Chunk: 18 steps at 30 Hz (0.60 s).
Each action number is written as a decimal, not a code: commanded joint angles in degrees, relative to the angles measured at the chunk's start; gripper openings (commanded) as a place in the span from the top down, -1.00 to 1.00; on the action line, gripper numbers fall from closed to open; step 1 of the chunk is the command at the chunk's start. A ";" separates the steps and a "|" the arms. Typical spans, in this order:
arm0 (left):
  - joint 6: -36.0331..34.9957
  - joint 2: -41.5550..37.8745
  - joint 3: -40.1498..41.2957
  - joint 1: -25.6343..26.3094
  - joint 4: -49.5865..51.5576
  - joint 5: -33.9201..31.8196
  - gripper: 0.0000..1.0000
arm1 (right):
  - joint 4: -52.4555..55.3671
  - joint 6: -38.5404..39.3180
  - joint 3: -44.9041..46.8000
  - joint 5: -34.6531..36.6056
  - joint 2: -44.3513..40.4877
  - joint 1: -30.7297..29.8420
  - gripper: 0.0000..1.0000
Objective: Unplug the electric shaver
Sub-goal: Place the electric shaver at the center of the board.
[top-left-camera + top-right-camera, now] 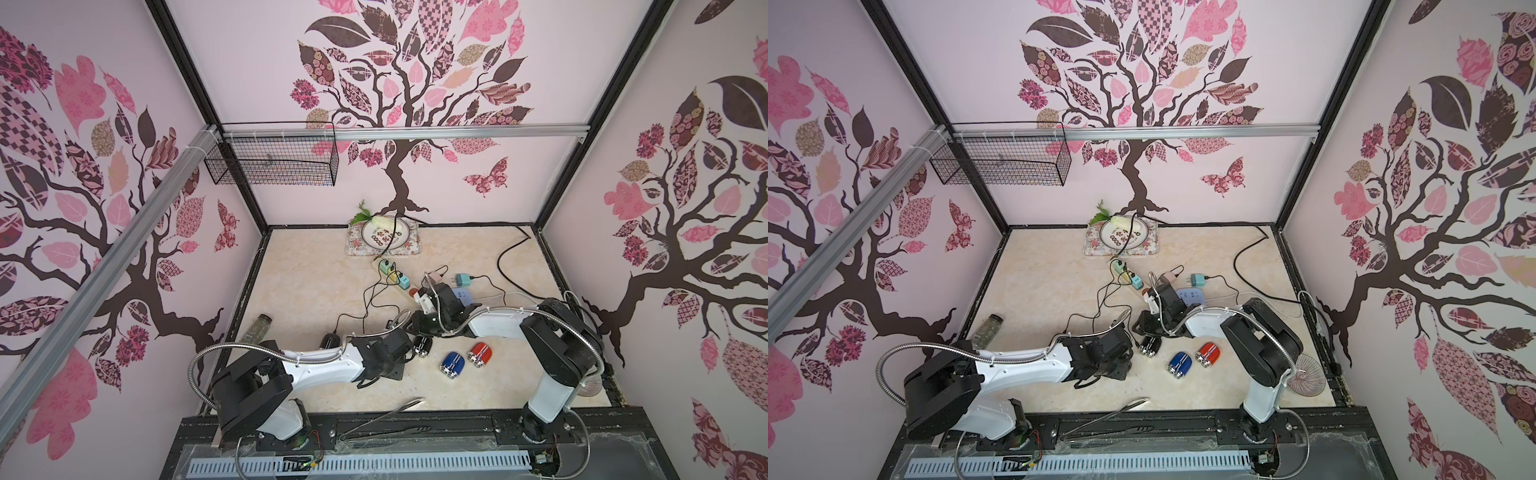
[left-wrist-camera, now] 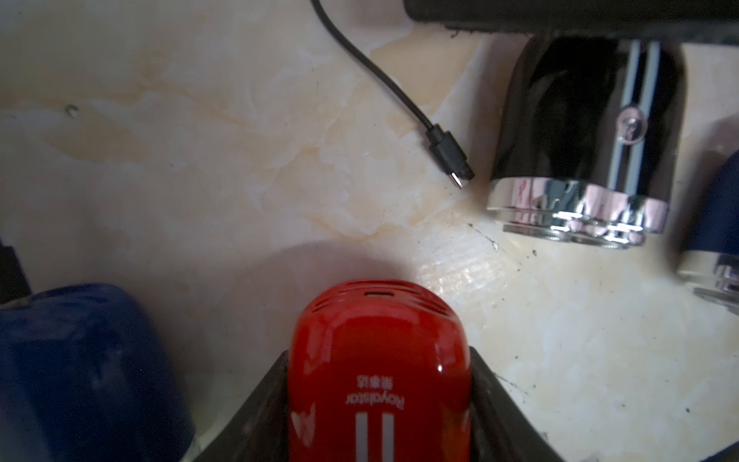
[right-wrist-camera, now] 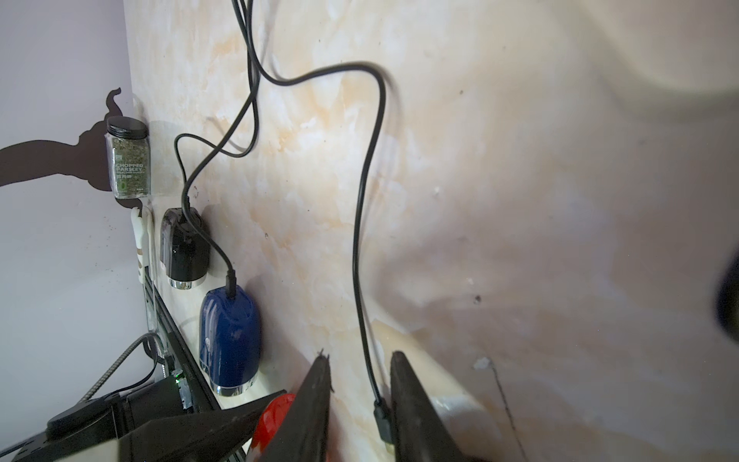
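Left wrist view: the left gripper (image 2: 379,352) clamps the red shaver (image 2: 378,328), one jaw on either flank. The shaver's long axis runs along the jaws. Its port end points out past the jaw tips, and its head lies back toward the wrist, hidden. The port slot is empty. The plug (image 2: 448,154) lies on the table (image 2: 200,160) ahead of the jaws and off to one side, near a black shaver (image 2: 584,120). In the right wrist view the right gripper (image 3: 359,355) stands parted, with the plug loose beside one jaw, not pinched. The unplugging looks done, and I judge the release is in hand. Next, the right arm should lift clear without snagging the cable (image 3: 362,224).
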State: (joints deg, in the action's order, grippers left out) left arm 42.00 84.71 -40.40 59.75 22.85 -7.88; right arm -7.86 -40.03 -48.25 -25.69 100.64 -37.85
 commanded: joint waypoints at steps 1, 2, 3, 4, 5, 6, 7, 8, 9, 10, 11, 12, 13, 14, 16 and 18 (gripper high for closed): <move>-0.34 -1.38 -2.02 0.12 -0.11 -0.82 0.05 | 1.24 0.68 0.26 0.57 -3.25 0.44 0.38; -0.49 -1.43 -2.13 0.13 -0.16 -0.82 0.03 | 1.36 0.66 0.26 0.62 -3.46 0.56 0.38; -0.61 -1.52 -2.21 0.19 -0.09 -0.74 0.00 | 1.43 0.66 0.26 0.65 -3.65 0.57 0.37; -0.75 -1.52 -2.29 0.16 -0.09 -0.66 -0.03 | 1.49 0.68 0.21 0.64 -3.77 0.59 0.37; -0.78 -1.55 -2.40 0.12 -0.09 -0.56 -0.05 | 1.51 0.72 0.26 0.64 -3.93 0.62 0.37; -0.74 -1.60 -2.44 0.13 -0.22 -0.53 -0.08 | 1.62 0.76 0.24 0.65 -4.08 0.58 0.35; -0.86 -1.69 -2.44 0.14 -0.36 -0.32 -0.12 | 1.69 0.75 0.26 0.72 -4.22 0.59 0.33; -0.85 -1.86 -2.39 0.14 -0.47 -0.26 -0.14 | 1.71 0.79 0.35 0.73 -4.30 0.59 0.32; -0.87 -1.99 -2.35 0.19 -0.76 -0.15 -0.17 | 1.77 0.79 0.46 0.73 -4.44 0.58 0.31; -0.87 -2.18 -2.43 0.17 -0.79 -0.12 -0.19 | 1.79 0.75 0.50 0.82 -4.65 0.60 0.29; -0.87 -2.31 -2.40 0.19 -0.85 -0.12 -0.22 | 1.86 0.79 0.48 0.82 -4.71 0.66 0.27; -0.94 -2.51 -2.39 0.11 -0.79 -0.13 -0.23 | 1.88 0.88 0.52 0.82 -4.84 0.71 0.27; -1.00 -2.58 -2.48 0.10 -0.89 -0.14 -0.24 | 1.97 0.91 0.52 0.82 -4.93 0.67 0.26; -1.04 -2.61 -2.49 0.10 -0.90 -0.12 -0.25 | 2.05 0.85 0.52 0.82 -5.08 0.71 0.25; -1.17 -2.53 -2.66 0.01 -0.89 0.18 -0.27 | 2.10 0.86 0.44 0.82 -5.27 0.67 0.25; -1.30 -2.15 -2.75 -0.11 -0.84 0.29 -0.28 | 2.14 0.99 0.44 0.82 -5.37 0.67 0.24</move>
State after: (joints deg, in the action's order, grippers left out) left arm 41.67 83.24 -40.47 59.72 22.83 -7.42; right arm -6.92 -39.79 -48.23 -25.30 97.80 -37.41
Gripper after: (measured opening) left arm 0.638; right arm 0.379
